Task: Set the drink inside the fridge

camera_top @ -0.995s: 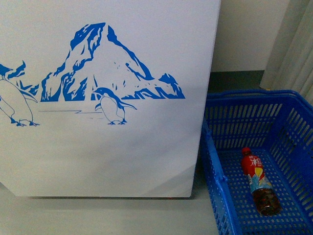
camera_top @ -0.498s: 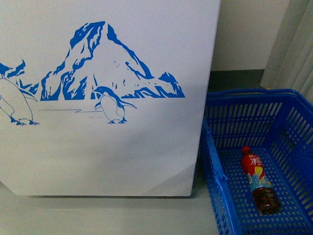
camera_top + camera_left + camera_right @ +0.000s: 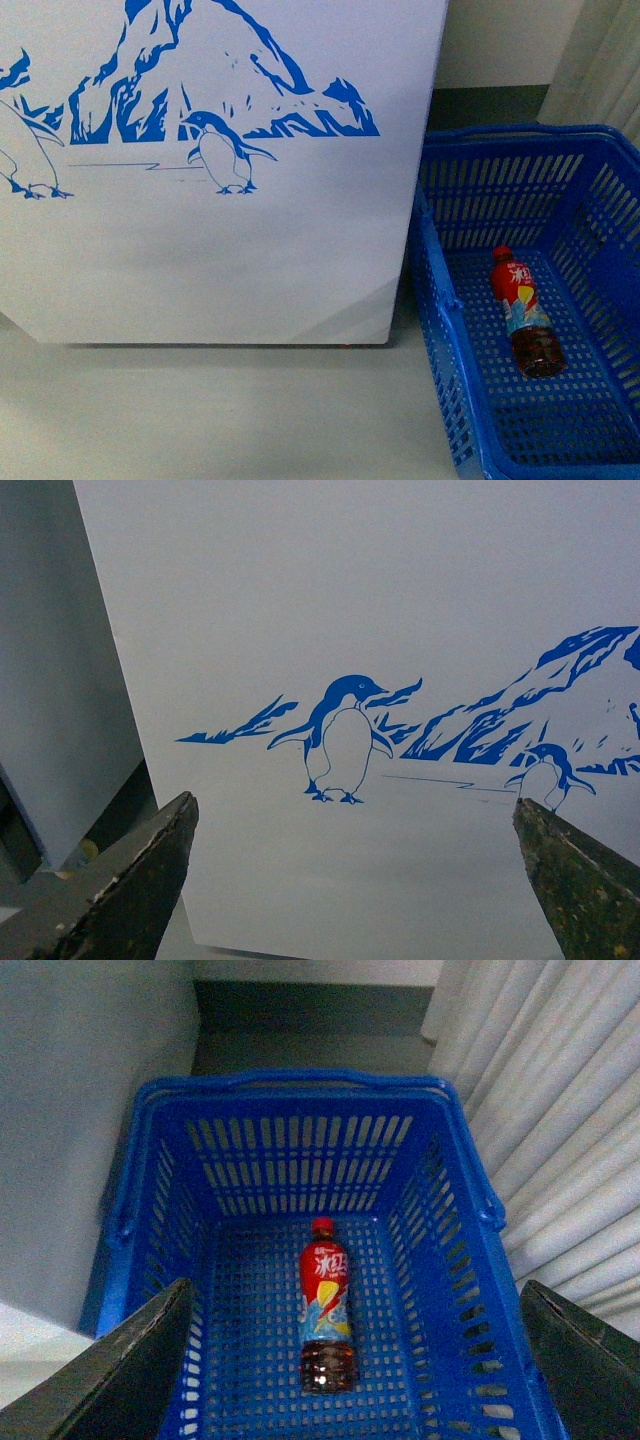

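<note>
Front view shows the fridge [image 3: 220, 250] filling the left and middle of the frame, its white face carrying a blue mountain and penguins; its lower edge stands just above the pale floor [image 3: 200, 410]. A blue basket [image 3: 438, 330] sits on the floor just beside the fridge's right-hand lower corner, and a pale curtain [image 3: 605, 60] hangs behind the basket's far right corner. The drink [image 3: 525, 312] lies on its side on the basket's slotted bottom, about midway between the side walls. Its red cap points toward the far wall and its dark, liquid-filled base toward the near edge, and it touches neither. Nothing else lies in the basket. In the left wrist view the left end effector [image 3: 355, 798] faces the fridge's white front with its two dark fingers [image 3: 130, 880] spread wide apart and nothing between them; a printed penguin [image 3: 340, 735] shows in the gap. In the right wrist view the right end effector [image 3: 355, 1282] hangs above the basket with its fingers [image 3: 585, 1360] equally wide apart and empty. The bottle shows below, framed between them and well clear of both.
</note>
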`<state>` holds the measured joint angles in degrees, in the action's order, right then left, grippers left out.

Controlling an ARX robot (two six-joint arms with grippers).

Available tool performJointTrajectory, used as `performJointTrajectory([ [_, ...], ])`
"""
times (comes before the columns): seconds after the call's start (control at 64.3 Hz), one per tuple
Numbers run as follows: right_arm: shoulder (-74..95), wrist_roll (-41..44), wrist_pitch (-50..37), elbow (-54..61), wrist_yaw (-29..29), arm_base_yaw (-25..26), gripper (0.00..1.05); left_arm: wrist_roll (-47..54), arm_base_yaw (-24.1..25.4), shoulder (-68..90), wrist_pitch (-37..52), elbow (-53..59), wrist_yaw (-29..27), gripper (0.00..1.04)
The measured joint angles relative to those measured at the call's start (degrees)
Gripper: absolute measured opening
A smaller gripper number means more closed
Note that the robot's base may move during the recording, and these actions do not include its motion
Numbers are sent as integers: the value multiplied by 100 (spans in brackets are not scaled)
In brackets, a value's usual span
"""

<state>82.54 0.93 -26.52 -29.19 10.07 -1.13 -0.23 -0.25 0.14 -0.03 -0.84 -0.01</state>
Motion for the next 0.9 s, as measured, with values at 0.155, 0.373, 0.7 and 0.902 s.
performJointTrajectory([
  [0.155, 1156, 136, -101, -590, 103, 144, 97, 0, 0, 0, 0, 0, 0, 97],
  [0.373, 2277, 223, -160, -1176, 125, 210, 97, 0, 0, 0, 0, 0, 0, 97],
  [0.7, 4500, 160, 44, -2625, 203, 310, 97, 0, 0, 0, 0, 0, 0, 97],
  [0.902, 5512, -50, 455, -3587, 223, 323, 97, 0, 0, 0, 0, 0, 0, 97],
])
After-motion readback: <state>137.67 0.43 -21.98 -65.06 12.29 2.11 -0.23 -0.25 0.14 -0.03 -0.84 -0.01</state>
